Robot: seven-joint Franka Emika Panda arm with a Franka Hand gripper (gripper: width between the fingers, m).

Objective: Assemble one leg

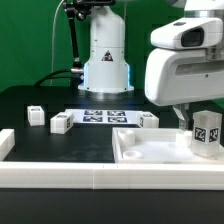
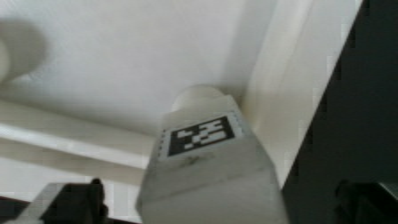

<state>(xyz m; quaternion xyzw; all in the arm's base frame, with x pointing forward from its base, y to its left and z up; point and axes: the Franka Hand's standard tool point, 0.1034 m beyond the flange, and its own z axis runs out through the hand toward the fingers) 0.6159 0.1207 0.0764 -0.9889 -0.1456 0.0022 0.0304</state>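
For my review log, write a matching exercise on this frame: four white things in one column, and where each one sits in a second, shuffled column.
Things:
1. marker board
2. panel
3. leftmost leg
4. rightmost leg

Places:
A. upright at the panel's end on the exterior view's right
B. farthest toward the exterior view's left
C. lying flat just in front of the robot base
D. nearest the camera, with a raised rim

Pairs: 1-C, 2-D, 3-B, 4-A
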